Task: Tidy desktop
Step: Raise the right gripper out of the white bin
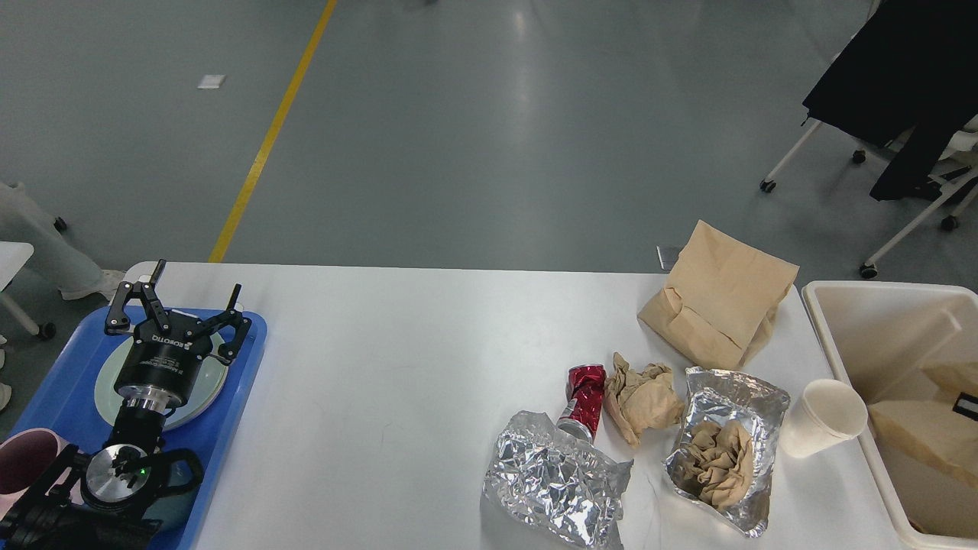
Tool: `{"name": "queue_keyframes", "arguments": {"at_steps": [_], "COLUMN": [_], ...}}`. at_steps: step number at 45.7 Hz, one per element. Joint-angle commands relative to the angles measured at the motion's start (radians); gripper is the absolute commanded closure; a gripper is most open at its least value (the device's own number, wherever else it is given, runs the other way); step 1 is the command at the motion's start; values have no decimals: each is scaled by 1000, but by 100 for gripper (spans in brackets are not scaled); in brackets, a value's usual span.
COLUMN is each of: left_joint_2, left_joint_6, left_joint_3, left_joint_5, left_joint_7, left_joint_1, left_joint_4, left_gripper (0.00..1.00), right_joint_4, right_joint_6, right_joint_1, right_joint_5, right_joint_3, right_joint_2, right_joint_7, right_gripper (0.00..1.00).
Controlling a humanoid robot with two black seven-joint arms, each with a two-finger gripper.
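Observation:
The white desktop (pixel 397 359) carries litter on its right half: a brown paper bag (pixel 718 305), a crushed red can (pixel 584 391), a crumpled brown paper (pixel 643 397), a crumpled foil sheet (pixel 554 481), a foil wrapper holding brown paper (pixel 726 451) and a white paper cup (pixel 825 416). Another brown paper bag (pixel 921 431) lies inside the cream bin (pixel 837 321) at the right. My left gripper (pixel 197 279) is open and empty above the blue tray (pixel 241 382). Of my right gripper only a small black part (pixel 968 405) shows at the right edge, on the bag in the bin.
The blue tray at the desktop's left end holds a pale plate (pixel 218 382), a pink cup (pixel 19 462) and a teal mug (pixel 179 508). Chairs on castors with a black garment (pixel 894 69) stand behind the bin. A yellow floor line (pixel 267 141) runs beyond the table.

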State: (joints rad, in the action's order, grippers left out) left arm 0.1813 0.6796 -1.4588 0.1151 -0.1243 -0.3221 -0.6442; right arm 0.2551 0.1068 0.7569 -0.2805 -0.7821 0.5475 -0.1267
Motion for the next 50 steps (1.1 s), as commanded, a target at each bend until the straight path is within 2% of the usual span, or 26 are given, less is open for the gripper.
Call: {"name": "queue_keyframes", "arguments": {"at_steps": [1,11,24,25,29,30,32,33,50], "left_joint_2": [1,0,1,0,0,0,0,0,0], "left_joint_6": [0,0,0,0,0,0,0,0,0], "left_joint_3": [0,0,0,0,0,0,0,0,0], "left_joint_5": [0,0,0,0,0,0,0,0,0], "left_joint_7": [0,0,0,0,0,0,0,0,0], "left_joint_1": [0,0,0,0,0,0,0,0,0], "left_joint_4": [0,0,0,0,0,0,0,0,0], "left_gripper": [4,4,4,4,4,4,4,4,4], "right_joint_4": [-98,-106,-100,-100,-103,-102,-100,-99,-92], "right_joint_6": [-42,-119,-122,-122,-144,-153,-168,-171,-168], "right_joint_1": [-128,-215,-226,-226,-223,-223,-223,-223,-205], "right_joint_5": [9,12,12,12,12,12,12,12,12], "right_joint_3": [6,92,110,110,112,113,119,123,124], "right_joint_2": [-95,-135,-135,-135,-130,-132,-132,-133,-117], "right_joint_7": [-1,-4,-4,-4,-2,-2,-2,-2,-2], "right_gripper": [100,100,100,98,29,17,3,0,0]}}
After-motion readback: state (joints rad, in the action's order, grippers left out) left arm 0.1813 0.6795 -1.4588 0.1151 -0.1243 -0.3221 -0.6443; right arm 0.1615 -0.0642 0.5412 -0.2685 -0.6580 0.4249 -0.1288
